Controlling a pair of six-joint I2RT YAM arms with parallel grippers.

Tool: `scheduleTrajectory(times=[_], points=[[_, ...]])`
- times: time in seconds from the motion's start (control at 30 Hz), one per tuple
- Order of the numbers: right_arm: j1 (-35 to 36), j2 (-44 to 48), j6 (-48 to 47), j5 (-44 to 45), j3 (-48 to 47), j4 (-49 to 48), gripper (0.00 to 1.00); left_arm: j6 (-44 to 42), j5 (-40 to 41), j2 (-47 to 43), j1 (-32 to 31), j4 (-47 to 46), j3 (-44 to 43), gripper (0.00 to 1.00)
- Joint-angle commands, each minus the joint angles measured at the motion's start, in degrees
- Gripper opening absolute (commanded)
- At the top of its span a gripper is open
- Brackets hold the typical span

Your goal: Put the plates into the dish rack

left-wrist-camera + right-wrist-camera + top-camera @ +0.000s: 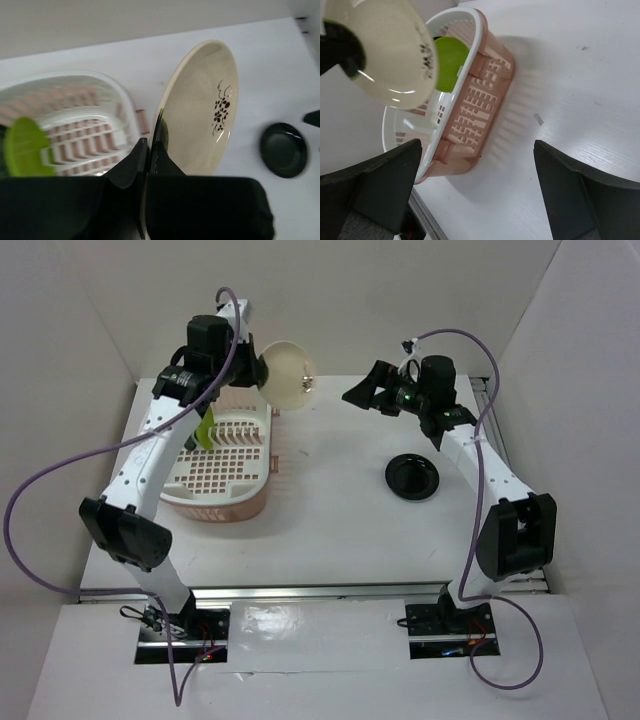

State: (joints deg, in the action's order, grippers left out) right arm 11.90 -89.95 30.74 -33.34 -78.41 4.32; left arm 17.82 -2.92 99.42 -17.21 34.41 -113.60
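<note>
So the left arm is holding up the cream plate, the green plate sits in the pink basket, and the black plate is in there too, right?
Not quite. The black plate lies on the table, outside the pink basket, as the top view shows. The left gripper does hold the cream plate, and the green plate is in the basket.

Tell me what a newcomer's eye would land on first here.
The cream plate with its dark sprig, held on edge in mid-air by the shut left pincer, just past the far right corner of the pink dish rack. Next come the lime green plate standing upright in the rack, and the glossy black plate lying alone on the table near the wide-open, empty right pincer.
</note>
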Motion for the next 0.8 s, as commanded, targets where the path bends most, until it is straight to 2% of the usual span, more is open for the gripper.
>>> scheduleTrajectory(times=[0.0,0.07,0.27,0.53,0.77], points=[[-0.7,-1.7,-0.4,1.5,-0.6,1.1,1.0,-12.9,15.8,-6.7,0.9,-6.5,4.3,0.0],[-0.7,-2.4,-0.4,0.0,-0.1,0.5,1.0,-15.8,24.5,-6.7,0.9,-7.8,5.6,0.0],[-0.7,-4.4,-0.4,-2.0,1.0,0.5,1.0,-20.0,38.2,-3.4,0.9,-11.1,5.0,0.0],[0.3,-6.5,-1.5,-3.0,1.0,0.5,1.0,-22.3,48.8,-2.1,0.2,-15.2,10.2,0.0],[1.5,-8.7,-0.4,-5.5,-0.2,-0.7,1.0,-23.6,58.0,0.9,-4.6,-16.4,11.6,0.0]])
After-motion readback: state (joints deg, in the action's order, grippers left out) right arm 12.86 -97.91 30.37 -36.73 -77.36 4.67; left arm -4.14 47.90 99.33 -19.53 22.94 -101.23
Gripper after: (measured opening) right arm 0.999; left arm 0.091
